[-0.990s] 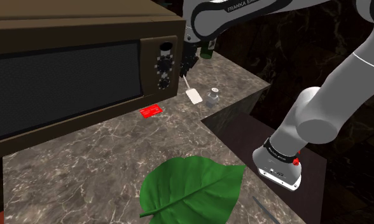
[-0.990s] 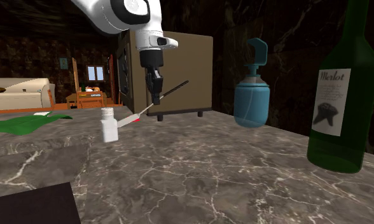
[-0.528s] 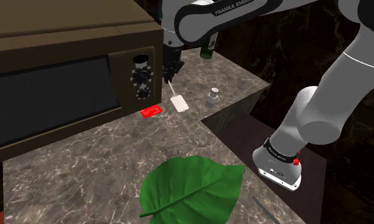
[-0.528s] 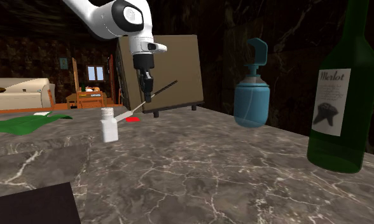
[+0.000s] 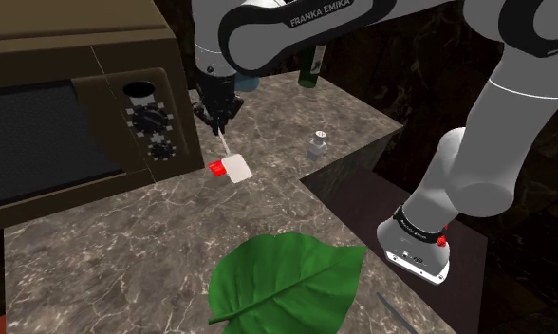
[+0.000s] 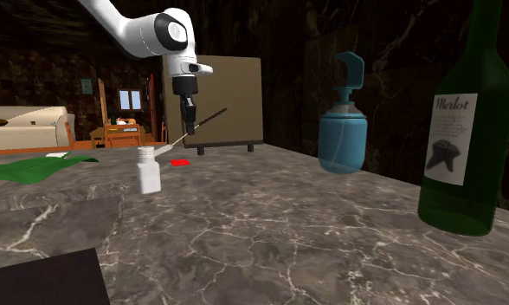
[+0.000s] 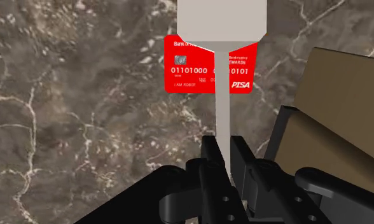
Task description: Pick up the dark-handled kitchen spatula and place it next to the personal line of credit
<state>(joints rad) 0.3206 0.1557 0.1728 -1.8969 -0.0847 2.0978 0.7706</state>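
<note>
The all-black two-finger gripper (image 7: 224,149) clasps the dark-handled, pale-bladed spatula (image 7: 223,76), tilted above the veined marble counter (image 7: 84,95). In the shoulder view its blade sits at the red bank card's (image 7: 189,70) three o'clock.

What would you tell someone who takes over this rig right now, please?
Gripper: shut on the spatula, clasping its pale shaft.
Spatula: off the counter and tilted, with its blade end lowest, hanging over the red card.
Card: flat on the marble counter, in front of the brown oven.
Done: the spatula is picked up and brought to the card.
Left: lower the spatula onto bare counter beside the card rather than on it, open the fingers, then withdraw.
</note>
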